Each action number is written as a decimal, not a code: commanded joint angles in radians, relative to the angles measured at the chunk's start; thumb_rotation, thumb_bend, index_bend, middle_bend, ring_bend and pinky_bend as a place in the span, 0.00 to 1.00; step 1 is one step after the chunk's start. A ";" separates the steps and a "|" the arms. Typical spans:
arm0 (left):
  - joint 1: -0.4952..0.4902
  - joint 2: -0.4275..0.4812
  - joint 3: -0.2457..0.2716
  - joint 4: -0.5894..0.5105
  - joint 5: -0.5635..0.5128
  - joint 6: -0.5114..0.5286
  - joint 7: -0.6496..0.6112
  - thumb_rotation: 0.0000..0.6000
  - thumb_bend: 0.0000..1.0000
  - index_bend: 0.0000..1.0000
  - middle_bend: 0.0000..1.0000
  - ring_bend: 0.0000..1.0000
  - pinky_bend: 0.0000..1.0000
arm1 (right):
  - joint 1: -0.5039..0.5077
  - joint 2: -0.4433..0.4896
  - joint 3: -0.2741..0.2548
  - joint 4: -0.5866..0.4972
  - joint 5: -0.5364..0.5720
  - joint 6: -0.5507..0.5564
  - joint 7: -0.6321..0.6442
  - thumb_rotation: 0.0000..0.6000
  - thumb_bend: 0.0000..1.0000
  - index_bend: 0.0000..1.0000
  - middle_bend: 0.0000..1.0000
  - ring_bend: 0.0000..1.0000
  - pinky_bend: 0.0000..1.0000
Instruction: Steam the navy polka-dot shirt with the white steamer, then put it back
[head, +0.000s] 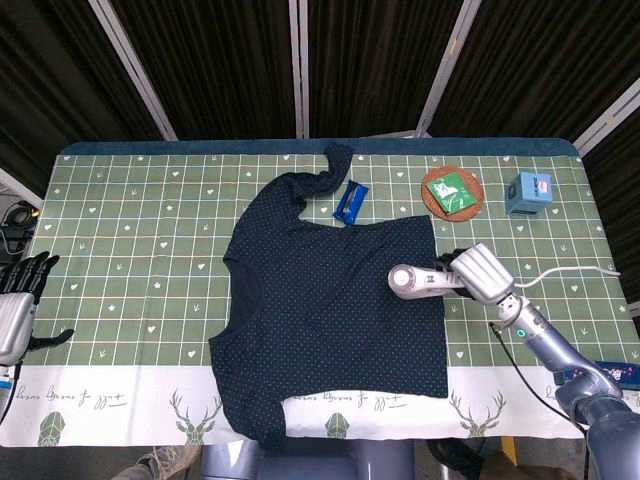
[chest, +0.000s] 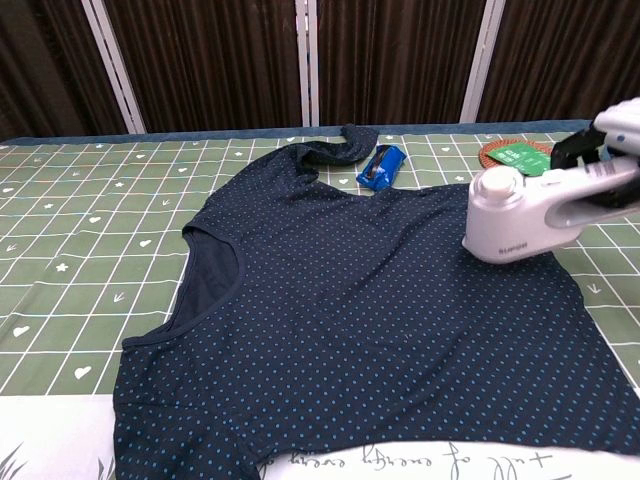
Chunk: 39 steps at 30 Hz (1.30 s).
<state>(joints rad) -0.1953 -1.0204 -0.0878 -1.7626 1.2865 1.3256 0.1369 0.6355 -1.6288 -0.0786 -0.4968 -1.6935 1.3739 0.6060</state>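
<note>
1. While the right hand (head: 480, 272) gripped the steamer (head: 422, 281) by its handle, the head was above the shirt's (head: 330, 300) right edge.
2. Left hand (head: 18, 300) hung off the table's (head: 130, 230) left edge, fingers spread, holding nothing.
3. Dark curtains (head: 220, 60) backed the green cloth.

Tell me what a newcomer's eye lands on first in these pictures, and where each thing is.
The navy polka-dot shirt spread flat across the middle of the green patterned tablecloth draws the eye first. Next comes the white steamer at the shirt's right edge, held by the right hand. Behind the shirt lie a blue packet and a round woven coaster with a green card.
</note>
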 joint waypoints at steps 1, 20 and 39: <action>0.000 0.000 0.000 -0.001 0.001 0.001 -0.001 1.00 0.00 0.00 0.00 0.00 0.00 | 0.005 0.028 0.038 -0.016 0.037 0.002 0.027 1.00 0.76 0.76 0.71 0.69 0.91; 0.003 0.004 0.001 -0.007 0.005 0.005 -0.005 1.00 0.00 0.00 0.00 0.00 0.00 | 0.005 -0.036 0.095 0.128 0.156 -0.285 -0.043 1.00 0.77 0.75 0.71 0.69 0.91; 0.004 0.004 -0.001 -0.005 0.003 0.010 -0.003 1.00 0.00 0.00 0.00 0.00 0.00 | -0.004 -0.056 0.123 0.178 0.202 -0.417 -0.202 1.00 0.00 0.00 0.01 0.04 0.15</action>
<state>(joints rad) -0.1916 -1.0161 -0.0886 -1.7670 1.2890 1.3347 0.1336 0.6354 -1.6951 0.0362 -0.3051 -1.5014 0.9618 0.4195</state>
